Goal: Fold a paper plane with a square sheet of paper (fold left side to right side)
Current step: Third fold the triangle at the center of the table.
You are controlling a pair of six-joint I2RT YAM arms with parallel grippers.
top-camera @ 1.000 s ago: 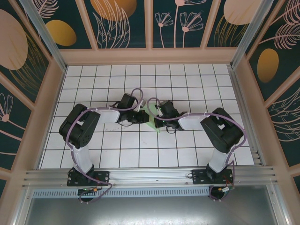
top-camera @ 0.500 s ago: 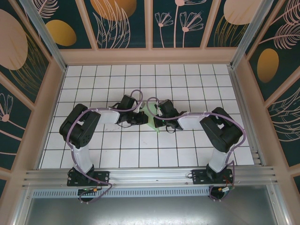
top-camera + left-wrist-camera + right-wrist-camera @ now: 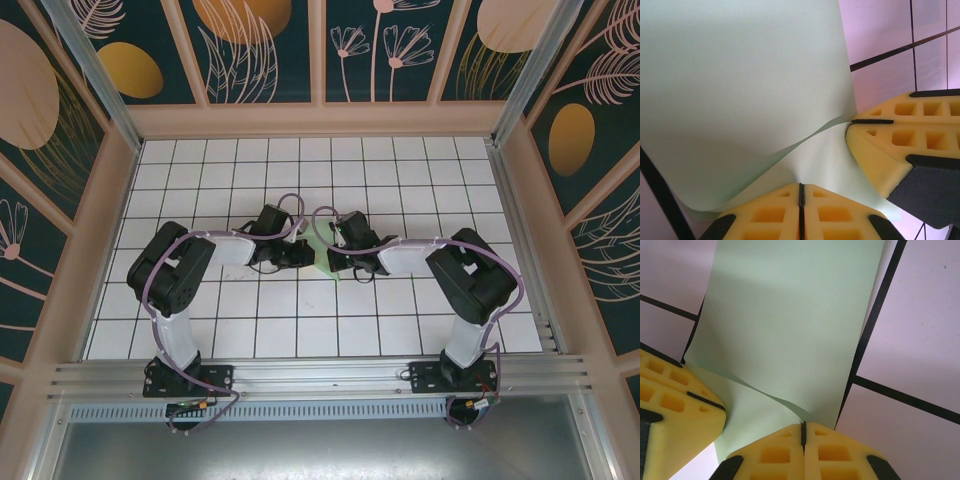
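So the paper (image 3: 740, 75) is sitting pretty much dead centre on the table (image 3: 400, 330), well away from every edge, and we're seeing it as a narrow green strip with a top layer curling up off the lower one. No orange showing from these angles.

The left gripper (image 3: 800, 186) is coming in from the left edge's side, pads still slightly apart by the lifted layer at its near end. The right gripper (image 3: 803, 424) is coming in from the other side, pads squeezed together on the paper just beside its partner. The two tips are almost touching.

Our guess is they're crowding in like that so one is pinning the strip while the other is carrying the flap across. The layer is bowing, not flat, so we're thinking the crease isn't pressed down yet.
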